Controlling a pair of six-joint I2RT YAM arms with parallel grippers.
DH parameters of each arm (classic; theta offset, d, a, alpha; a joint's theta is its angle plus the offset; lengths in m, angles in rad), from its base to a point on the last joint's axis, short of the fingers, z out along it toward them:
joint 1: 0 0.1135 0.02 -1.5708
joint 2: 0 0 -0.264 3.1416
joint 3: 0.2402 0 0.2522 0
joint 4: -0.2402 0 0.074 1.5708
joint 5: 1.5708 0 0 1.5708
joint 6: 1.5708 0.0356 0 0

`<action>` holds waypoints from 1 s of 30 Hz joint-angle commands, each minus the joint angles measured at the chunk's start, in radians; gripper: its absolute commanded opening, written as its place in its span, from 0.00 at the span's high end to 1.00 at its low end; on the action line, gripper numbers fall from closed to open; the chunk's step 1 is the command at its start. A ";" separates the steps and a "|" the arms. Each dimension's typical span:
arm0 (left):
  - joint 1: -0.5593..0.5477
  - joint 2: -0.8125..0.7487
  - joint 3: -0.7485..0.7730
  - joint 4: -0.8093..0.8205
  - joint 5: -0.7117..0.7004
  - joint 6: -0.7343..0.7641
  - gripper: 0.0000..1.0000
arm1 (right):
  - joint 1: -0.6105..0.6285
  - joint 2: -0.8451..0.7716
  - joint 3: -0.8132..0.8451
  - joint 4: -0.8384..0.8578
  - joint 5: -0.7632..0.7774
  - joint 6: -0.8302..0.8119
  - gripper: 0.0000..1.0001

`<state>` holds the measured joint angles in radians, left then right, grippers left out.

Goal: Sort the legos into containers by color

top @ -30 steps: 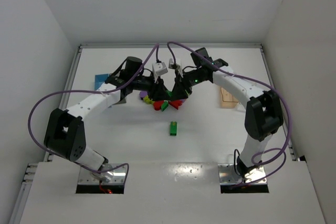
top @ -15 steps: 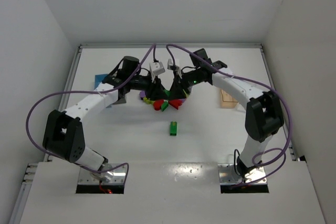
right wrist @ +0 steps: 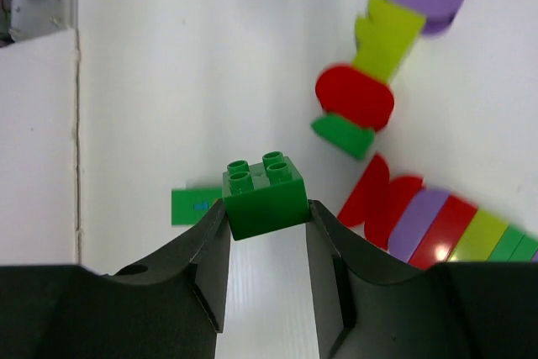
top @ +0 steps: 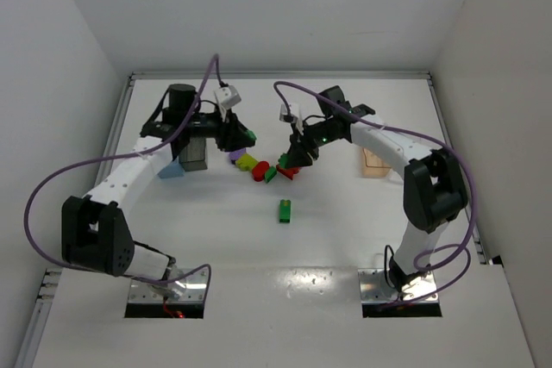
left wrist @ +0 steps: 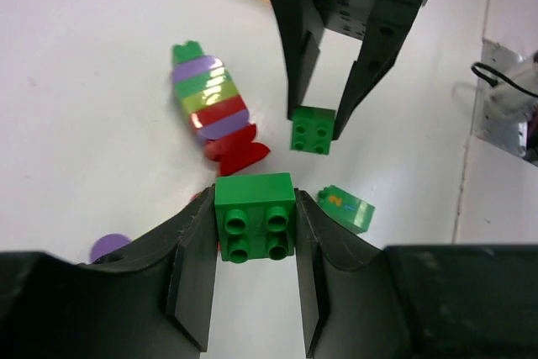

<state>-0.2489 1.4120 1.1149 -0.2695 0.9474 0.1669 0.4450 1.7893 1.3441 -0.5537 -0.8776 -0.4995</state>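
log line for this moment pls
left gripper: shut on green brick | right gripper: shut on second green brick | table: third green brick loose, apart from mixed pile

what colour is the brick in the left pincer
Green; the brick shows best in the left wrist view.

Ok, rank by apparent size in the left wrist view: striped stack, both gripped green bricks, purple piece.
1-2. Striped stack, green brick in left end effector: alike; brick nearer camera.
3. Green brick in right end effector.
4. Purple piece, partly hidden.
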 commanded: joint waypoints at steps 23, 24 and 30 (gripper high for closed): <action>0.441 -0.082 -0.066 -0.132 -0.613 -0.168 0.99 | 0.014 -0.039 0.075 0.159 0.086 0.341 1.00; 0.454 -0.082 -0.066 -0.132 -0.613 -0.168 0.99 | 0.014 -0.039 0.087 0.159 0.086 0.342 1.00; 0.487 -0.002 -0.066 -0.132 -0.697 -0.201 0.92 | 0.032 -0.008 0.141 0.159 0.106 0.391 1.00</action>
<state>0.2180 1.3750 1.0496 -0.4103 0.3218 0.0048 0.4648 1.7908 1.4208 -0.4423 -0.7708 -0.1699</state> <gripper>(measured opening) 0.416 0.380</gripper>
